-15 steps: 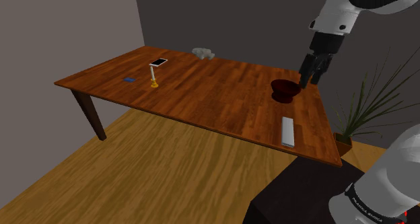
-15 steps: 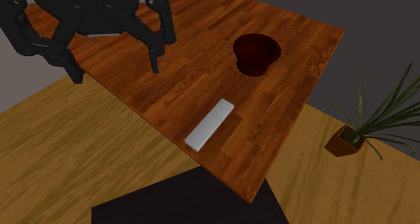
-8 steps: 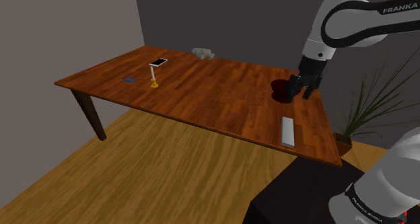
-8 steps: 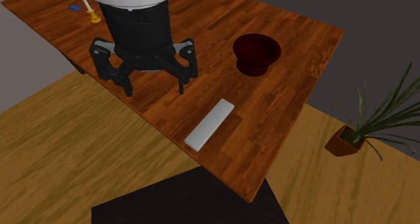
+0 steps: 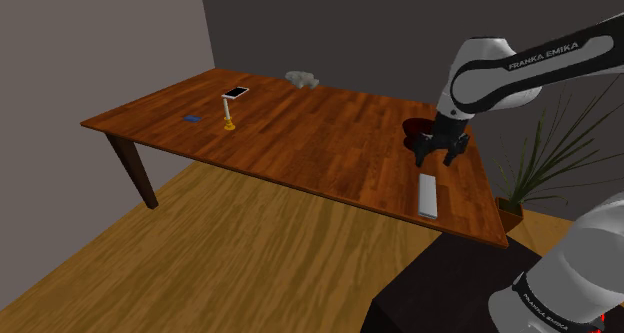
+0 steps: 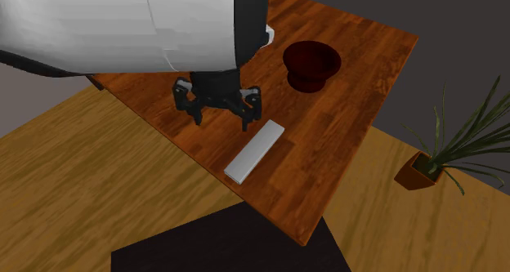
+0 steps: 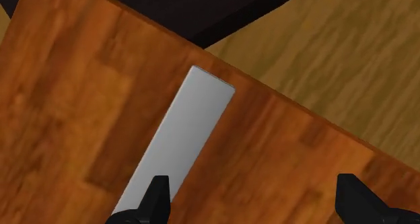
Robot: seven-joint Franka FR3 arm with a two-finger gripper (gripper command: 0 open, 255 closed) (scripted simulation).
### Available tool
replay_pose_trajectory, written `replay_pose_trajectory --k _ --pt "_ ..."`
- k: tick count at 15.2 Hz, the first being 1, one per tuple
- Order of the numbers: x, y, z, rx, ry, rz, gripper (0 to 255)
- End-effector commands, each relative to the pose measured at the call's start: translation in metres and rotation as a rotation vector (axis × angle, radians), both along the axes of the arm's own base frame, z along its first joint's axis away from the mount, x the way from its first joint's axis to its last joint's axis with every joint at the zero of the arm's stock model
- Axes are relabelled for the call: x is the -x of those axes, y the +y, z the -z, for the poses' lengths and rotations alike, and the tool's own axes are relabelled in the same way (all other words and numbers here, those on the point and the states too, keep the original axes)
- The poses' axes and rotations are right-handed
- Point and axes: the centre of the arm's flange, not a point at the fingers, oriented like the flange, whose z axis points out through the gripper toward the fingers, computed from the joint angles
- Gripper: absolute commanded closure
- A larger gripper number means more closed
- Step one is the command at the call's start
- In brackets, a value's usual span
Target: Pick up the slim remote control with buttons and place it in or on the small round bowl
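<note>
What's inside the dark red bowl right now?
Nothing visible: in the second exterior view the bowl is bare inside. The grey remote lies flat on the table, apart from it. In the shoulder view the arm covers part of the bowl.

Remote [image 7: 180, 143] — one end near the table edge

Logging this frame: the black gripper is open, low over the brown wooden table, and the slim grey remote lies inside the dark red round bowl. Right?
Not quite. The slim grey remote lies flat on the brown wooden table, apart from the dark red round bowl, as the second exterior view shows. The black gripper is indeed open, low over the table.
</note>
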Motion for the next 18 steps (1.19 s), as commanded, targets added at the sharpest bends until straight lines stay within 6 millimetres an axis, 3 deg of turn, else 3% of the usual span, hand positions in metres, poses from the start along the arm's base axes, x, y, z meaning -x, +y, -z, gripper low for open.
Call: replay_pose_trajectory --k 1,10,18 --pt "-0.004 -0.012 0.025 0.016 -0.002 0.065 0" --pt "-0.007 -0.068 0.123 0.08 0.003 0.349 0" --pt "-0.007 -0.069 0.163 0.08 0.003 0.349 0"
